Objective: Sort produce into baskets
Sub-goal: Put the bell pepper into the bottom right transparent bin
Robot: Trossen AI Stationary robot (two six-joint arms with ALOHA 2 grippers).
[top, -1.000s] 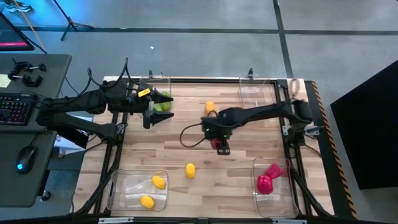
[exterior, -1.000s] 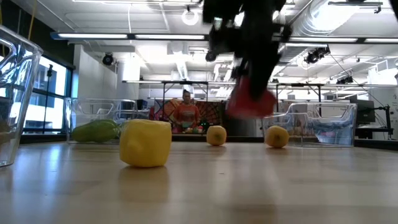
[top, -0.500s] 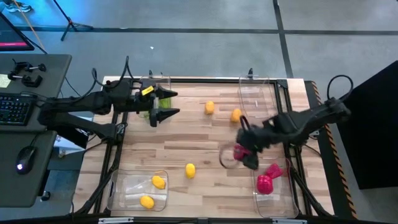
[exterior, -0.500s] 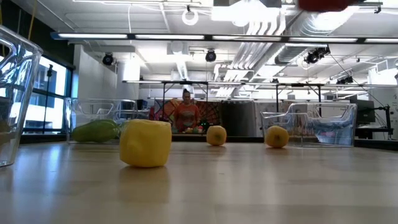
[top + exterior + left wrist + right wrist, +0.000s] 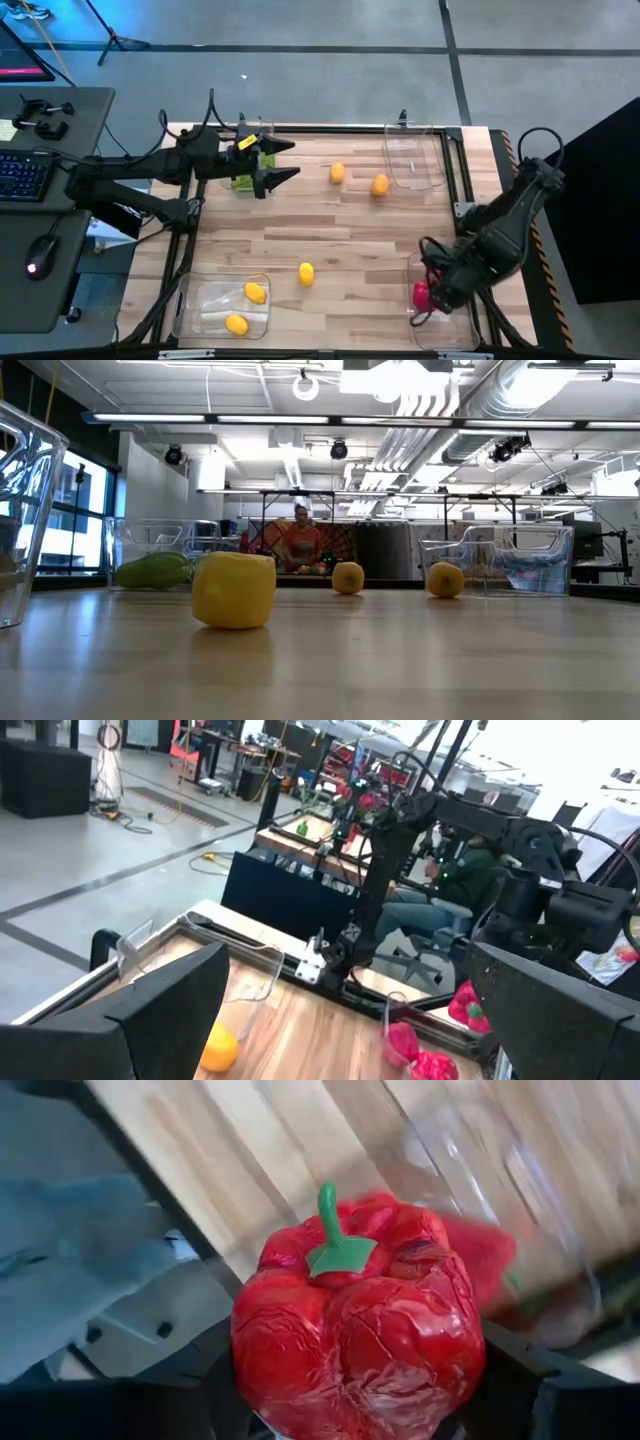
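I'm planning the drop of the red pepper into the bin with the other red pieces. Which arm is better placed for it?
The right. The right gripper holds the red pepper over the near-right bin, where a red piece lies. The left gripper hangs open at the far-left bin, across the table.

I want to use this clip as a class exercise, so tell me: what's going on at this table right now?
A two-armed robot is sorting toy produce into clear bins. The right gripper holds a red pepper over the near-right bin, where other red pieces lie. The left gripper hangs open by the far-left bin. Two orange pieces and a yellow one lie loose on the table.
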